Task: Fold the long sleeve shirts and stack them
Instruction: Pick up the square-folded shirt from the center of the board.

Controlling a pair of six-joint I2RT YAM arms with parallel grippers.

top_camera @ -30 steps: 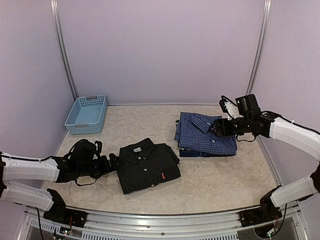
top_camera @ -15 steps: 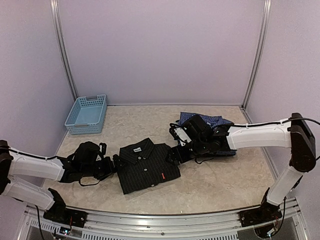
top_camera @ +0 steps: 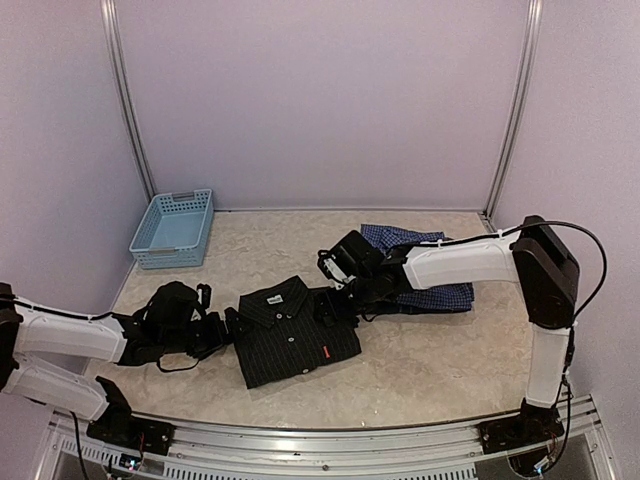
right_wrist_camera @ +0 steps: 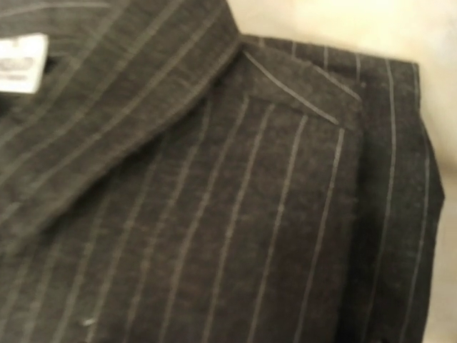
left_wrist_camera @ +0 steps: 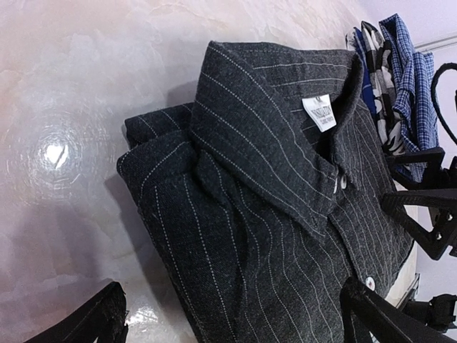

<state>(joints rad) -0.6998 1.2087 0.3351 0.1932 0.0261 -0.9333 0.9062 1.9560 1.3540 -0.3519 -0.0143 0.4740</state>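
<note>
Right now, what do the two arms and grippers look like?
Both the left arm and the right arm have white shell segments joined by black joints. The left gripper and the right gripper are black; the left one's fingers are thin and angular. Black cables loop beside each arm. No markings are visible.

Black pinstriped shirt (right_wrist_camera: pixel 235 214) fills the view, collar label (right_wrist_camera: pixel 21 64) upper left.
</note>
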